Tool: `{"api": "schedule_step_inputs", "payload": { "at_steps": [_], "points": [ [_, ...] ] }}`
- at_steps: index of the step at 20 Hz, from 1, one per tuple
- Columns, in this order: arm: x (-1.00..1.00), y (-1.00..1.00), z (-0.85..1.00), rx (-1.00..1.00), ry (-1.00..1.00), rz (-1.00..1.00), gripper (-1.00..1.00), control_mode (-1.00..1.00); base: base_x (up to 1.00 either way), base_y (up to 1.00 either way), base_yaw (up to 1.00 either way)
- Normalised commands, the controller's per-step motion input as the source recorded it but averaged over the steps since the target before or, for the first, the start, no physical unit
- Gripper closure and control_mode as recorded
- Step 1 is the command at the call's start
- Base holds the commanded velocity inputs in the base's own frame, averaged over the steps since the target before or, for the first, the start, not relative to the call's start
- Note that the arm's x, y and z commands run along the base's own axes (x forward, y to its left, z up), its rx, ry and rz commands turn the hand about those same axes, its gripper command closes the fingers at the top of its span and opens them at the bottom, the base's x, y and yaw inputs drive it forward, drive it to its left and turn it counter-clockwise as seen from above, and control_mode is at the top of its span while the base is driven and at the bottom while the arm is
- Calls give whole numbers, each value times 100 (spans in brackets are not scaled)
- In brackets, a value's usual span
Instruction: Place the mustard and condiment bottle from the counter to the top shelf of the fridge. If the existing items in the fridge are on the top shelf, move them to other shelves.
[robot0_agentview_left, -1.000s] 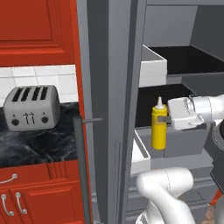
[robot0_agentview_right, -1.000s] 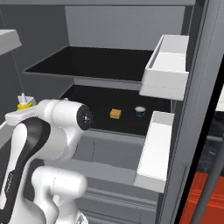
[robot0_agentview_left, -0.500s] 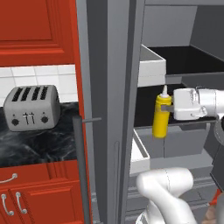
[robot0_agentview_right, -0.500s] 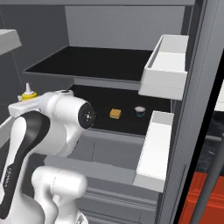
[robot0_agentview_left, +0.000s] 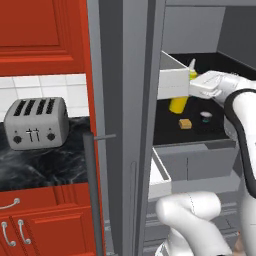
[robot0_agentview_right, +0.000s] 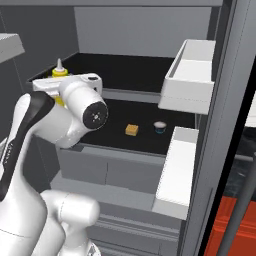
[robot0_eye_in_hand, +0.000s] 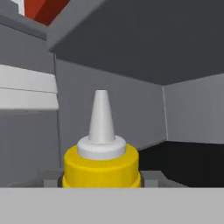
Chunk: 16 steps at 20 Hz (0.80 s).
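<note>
My gripper (robot0_agentview_right: 59, 86) is shut on the mustard (robot0_agentview_right: 59, 72), a yellow squeeze bottle with a pale pointed nozzle, held upright inside the open fridge (robot0_agentview_right: 150, 30). In the left base view the mustard (robot0_agentview_left: 179, 103) is partly hidden behind a white door bin (robot0_agentview_left: 172, 80), with the gripper (robot0_agentview_left: 194, 86) at its right. It hangs at the left front of the top shelf (robot0_agentview_right: 130, 70), about level with the shelf's edge. The hand view shows the mustard (robot0_eye_in_hand: 101, 164) close up. The existing items, an orange block (robot0_agentview_right: 132, 129) and a white cup (robot0_agentview_right: 160, 126), sit one shelf lower. The condiment bottle is the mustard in my gripper.
A silver toaster (robot0_agentview_left: 34, 122) stands on the black marble counter (robot0_agentview_left: 40, 165) left of the fridge door (robot0_agentview_left: 125, 125) and its dark bar handle (robot0_agentview_left: 92, 190). White door bins (robot0_agentview_right: 192, 75) hang on the right. Grey drawers (robot0_agentview_right: 110, 170) lie below the shelves.
The gripper has lifted the mustard from beside the lower shelf up to the level of the top shelf. The block and the cup have not moved.
</note>
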Motion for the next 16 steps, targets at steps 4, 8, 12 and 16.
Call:
{"api": "schedule_step_inputs", "payload": {
  "at_steps": [4,8,12,16],
  "points": [
    [100,-4,29,0,0,-26,100,-100,0,0,0],
    [100,-21,41,3,0,-13,100,-100,0,0,0],
    [100,-40,51,6,0,-9,100,-100,0,0,0],
    [100,-41,9,1,0,-2,100,-100,0,0,0]
  ]
}}
